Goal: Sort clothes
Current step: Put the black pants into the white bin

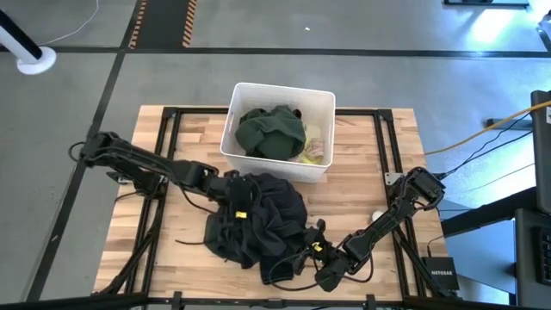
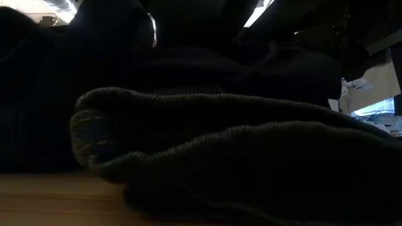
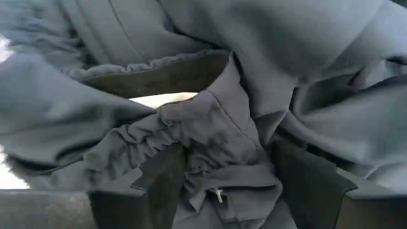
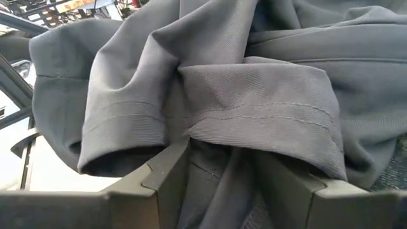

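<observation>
1. You've got a black garment (image 1: 258, 215) heaped on the pale wood table (image 1: 379, 164); in your wrist views its folds read dark grey with tonal stitched hems.
2. Your white bin (image 1: 250, 93) holds a dark green garment (image 1: 271, 131); neon yellow fabric (image 1: 312, 157) peeks out beside it.
3. A small white ball (image 1: 376, 216) sits on the wood.

A butcher-block wooden table (image 1: 396, 155) stands on a grey concrete floor (image 1: 413, 82). Beyond the table, black-and-yellow hazard tape (image 1: 185, 21) and a dark floor line (image 1: 344, 53) cross the floor.
</observation>
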`<state>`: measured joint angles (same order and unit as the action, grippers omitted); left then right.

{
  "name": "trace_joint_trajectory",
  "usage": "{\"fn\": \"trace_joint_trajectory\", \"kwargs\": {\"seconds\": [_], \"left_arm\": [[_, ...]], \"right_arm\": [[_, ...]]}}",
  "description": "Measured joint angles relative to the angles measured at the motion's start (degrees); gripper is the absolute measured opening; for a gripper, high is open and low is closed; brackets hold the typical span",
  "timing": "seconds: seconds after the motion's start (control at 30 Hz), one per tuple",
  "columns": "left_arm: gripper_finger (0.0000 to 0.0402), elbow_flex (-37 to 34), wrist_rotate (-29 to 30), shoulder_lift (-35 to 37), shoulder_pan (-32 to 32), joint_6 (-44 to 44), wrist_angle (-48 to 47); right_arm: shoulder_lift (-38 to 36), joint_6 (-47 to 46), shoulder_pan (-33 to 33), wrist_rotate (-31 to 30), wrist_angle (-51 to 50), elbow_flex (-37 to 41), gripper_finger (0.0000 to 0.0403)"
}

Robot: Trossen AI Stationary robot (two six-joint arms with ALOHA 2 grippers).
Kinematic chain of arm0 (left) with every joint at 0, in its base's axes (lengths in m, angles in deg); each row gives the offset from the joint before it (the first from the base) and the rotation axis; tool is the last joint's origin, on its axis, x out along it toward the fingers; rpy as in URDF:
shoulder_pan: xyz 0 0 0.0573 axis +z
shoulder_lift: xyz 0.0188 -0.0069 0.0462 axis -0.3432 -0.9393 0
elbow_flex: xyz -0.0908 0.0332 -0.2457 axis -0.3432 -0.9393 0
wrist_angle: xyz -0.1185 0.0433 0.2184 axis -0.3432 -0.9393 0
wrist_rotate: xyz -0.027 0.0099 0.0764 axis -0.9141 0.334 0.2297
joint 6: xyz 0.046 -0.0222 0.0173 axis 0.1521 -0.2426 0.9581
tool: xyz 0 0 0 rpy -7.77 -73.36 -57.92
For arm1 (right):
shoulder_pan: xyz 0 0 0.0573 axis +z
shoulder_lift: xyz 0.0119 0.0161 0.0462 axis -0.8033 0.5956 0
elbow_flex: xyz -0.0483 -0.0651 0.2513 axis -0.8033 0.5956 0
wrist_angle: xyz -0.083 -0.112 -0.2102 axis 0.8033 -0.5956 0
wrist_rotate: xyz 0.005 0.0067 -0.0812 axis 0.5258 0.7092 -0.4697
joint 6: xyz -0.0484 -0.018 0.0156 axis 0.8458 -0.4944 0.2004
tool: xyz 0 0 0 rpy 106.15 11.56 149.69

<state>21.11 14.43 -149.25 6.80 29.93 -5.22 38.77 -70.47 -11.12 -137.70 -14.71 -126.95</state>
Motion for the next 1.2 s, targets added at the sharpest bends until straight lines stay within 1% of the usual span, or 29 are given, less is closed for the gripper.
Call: {"fn": "trace_joint_trajectory", "kwargs": {"seconds": [0.1, 0.17, 0.3, 0.37, 0.47, 0.57, 0.63, 0.7, 0.8, 0.93, 1.1, 1.2], "left_arm": [[0.0228, -0.01, 0.78, -1.70, -1.20, 0.50, 1.60], [0.0228, 0.05, 2.35, -2.75, -1.67, 0.47, 1.80], [0.0225, 0.05, 6.60, -4.75, -2.07, 3.27, 1.19], [0.0209, 0.07, 10.08, -5.47, -2.63, 5.67, 1.60], [0.0157, 0.00, 17.62, -5.96, -3.92, 8.16, 3.07], [0.0086, -0.04, 24.33, -5.32, -5.46, 10.24, 5.55], [0.0039, -0.02, 27.21, -4.52, -6.49, 11.28, 7.68], [0.0015, 0.46, 29.21, -3.91, -7.66, 12.71, 9.30], [0.0021, 2.20, 32.54, -3.20, -9.35, 15.66, 12.35], [0.0028, 5.42, 36.77, -2.45, -11.08, 22.19, 15.73], [0.0010, 9.30, 37.46, -0.23, -10.98, 30.29, 21.01], [0.0010, 11.21, 37.97, 1.01, -10.20, 36.07, 24.45]], "right_arm": [[0.00, 0.00, 0.00, 0.02, 0.00, 0.00, 0.0188], [0.00, 0.00, 0.00, 0.00, 0.00, 0.00, 0.0188], [0.00, 0.00, 0.00, -0.02, 0.02, 0.00, 0.0188], [0.00, 0.00, 0.00, -0.02, 0.02, 0.00, 0.0188], [0.00, 0.00, 0.00, -0.02, 0.02, 0.00, 0.0188], [0.00, 0.00, 0.00, -0.02, 0.00, 0.00, 0.0188], [0.00, 0.00, 0.00, -0.03, 0.00, 0.00, 0.0188], [0.00, 0.00, 0.00, -0.17, -0.04, 0.00, 0.0188], [0.00, 0.00, 0.00, -0.50, -0.11, 0.00, 0.0188], [0.00, 0.00, 0.00, -0.50, -0.13, 0.00, 0.0188], [0.00, 0.01, 0.01, -0.55, -0.15, 0.00, 0.0188], [0.00, 0.01, 0.00, -0.59, -0.15, 0.00, 0.0188]]}}
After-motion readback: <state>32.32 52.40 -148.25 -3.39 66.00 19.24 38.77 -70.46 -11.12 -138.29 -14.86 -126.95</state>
